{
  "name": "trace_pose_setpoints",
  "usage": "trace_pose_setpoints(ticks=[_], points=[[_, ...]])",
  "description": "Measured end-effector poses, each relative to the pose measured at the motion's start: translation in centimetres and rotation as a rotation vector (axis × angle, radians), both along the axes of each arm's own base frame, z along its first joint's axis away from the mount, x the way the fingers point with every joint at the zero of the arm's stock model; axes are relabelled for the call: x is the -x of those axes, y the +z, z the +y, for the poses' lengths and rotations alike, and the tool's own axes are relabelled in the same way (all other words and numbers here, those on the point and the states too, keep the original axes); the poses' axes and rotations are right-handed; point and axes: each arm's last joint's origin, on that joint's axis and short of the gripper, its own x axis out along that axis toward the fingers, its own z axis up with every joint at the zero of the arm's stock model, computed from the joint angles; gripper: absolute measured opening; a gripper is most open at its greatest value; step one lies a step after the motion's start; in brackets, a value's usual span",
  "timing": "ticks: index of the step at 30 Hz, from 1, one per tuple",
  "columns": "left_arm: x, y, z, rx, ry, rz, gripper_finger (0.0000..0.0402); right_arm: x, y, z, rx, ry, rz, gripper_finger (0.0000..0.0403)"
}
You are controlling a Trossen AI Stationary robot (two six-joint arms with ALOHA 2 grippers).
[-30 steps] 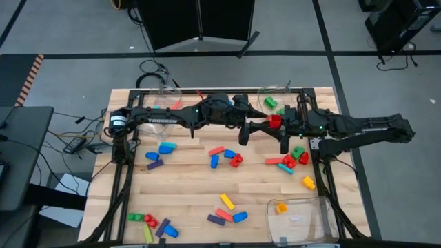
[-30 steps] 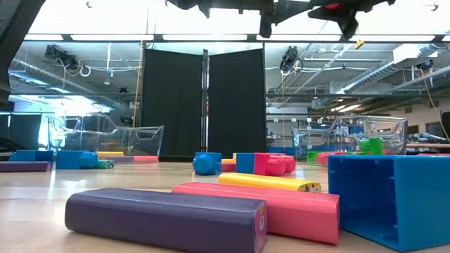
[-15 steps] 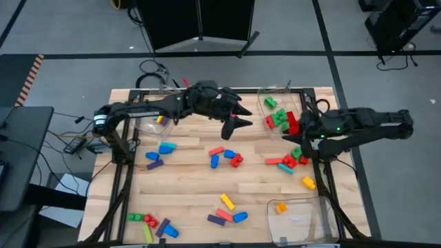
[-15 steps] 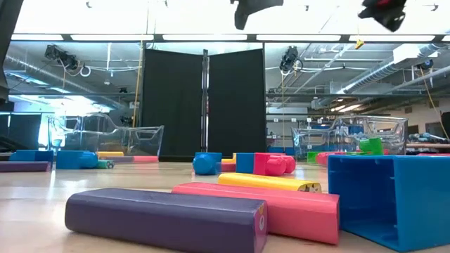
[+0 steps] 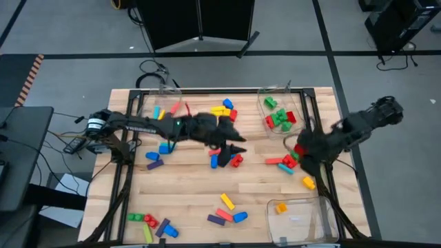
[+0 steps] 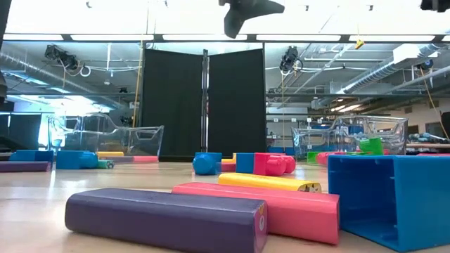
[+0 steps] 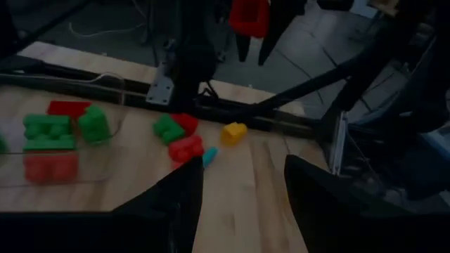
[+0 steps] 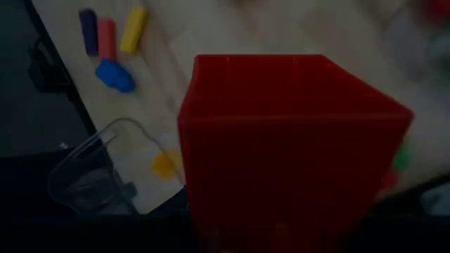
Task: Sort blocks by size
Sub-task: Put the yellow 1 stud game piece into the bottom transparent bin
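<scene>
My right gripper [image 5: 302, 153] hangs over the table's right side, shut on a red block [image 8: 288, 140], which also shows in the high view [image 5: 300, 147] and in the left wrist view [image 7: 249, 15]. Below it lie red, green and pink blocks [image 5: 289, 160]. My left gripper [image 7: 242, 204] stands open and empty over the table's middle [image 5: 236, 142], above a cluster of blue and red blocks [image 5: 224, 158]. More blocks lie flat on the wood at the far middle [image 5: 223, 110] and near the front edge [image 5: 227, 210]. My right gripper pinches the red block between its two fingers [image 7: 242, 43], which slant steeply down from above. The block is lifted clear of the table. In the right wrist view the block's side [image 8: 281, 176] fills the picture and hides the place of contact.
A clear bin [image 5: 265, 125] with green and red blocks stands at the far right, another [image 5: 150, 118] at the far left, and a third [image 5: 303, 224] at the near right holds an orange block [image 5: 281, 207]. A further heap of blocks [image 5: 151, 224] lies at the near left.
My right gripper has carried the red block from the table's far middle toward the right edge and then nearer, tipping from about level to steeply down. My left gripper has drawn away from it and come toward the near edge, over the blue and red cluster.
</scene>
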Motion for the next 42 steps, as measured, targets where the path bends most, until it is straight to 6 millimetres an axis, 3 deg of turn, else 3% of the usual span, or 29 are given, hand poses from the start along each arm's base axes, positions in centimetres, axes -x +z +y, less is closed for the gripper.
trace_pose_setpoints(ticks=[4, 11, 17, 21, 29, 38, 42], points=[[2.7, -1.4, -1.3, 0.020, 0.076, -0.010, 0.0206, -0.8, -1.1, 3.3, -0.031, -0.100, 0.069, 0.0116], [9.9, -2.6, -3.3, -0.011, 0.171, -0.017, 0.0206, -0.7, -3.5, 8.7, -0.038, -0.291, 0.183, 0.0116], [15.4, -3.6, -3.6, 0.040, 0.122, -0.052, 0.0206, -0.9, -6.0, 12.5, -0.071, -0.412, 0.344, 0.0116], [17.8, -4.2, -3.9, 0.091, 0.073, -0.072, 0.0206, -1.6, -7.7, 15.1, -0.109, -0.410, 0.347, 0.0116], [19.2, -4.2, -5.1, 0.123, 0.002, -0.090, 0.0206, -3.0, -11.8, 19.0, -0.094, -0.365, 0.368, 0.0117], [19.3, -4.3, -5.6, 0.134, -0.027, -0.084, 0.0206, -4.1, -16.2, 21.1, -0.019, -0.295, 0.448, 0.0117], [19.3, -4.3, -5.6, 0.124, -0.032, -0.085, 0.0206, -4.6, -17.7, 21.8, -0.072, -0.272, 0.424, 0.0117]])
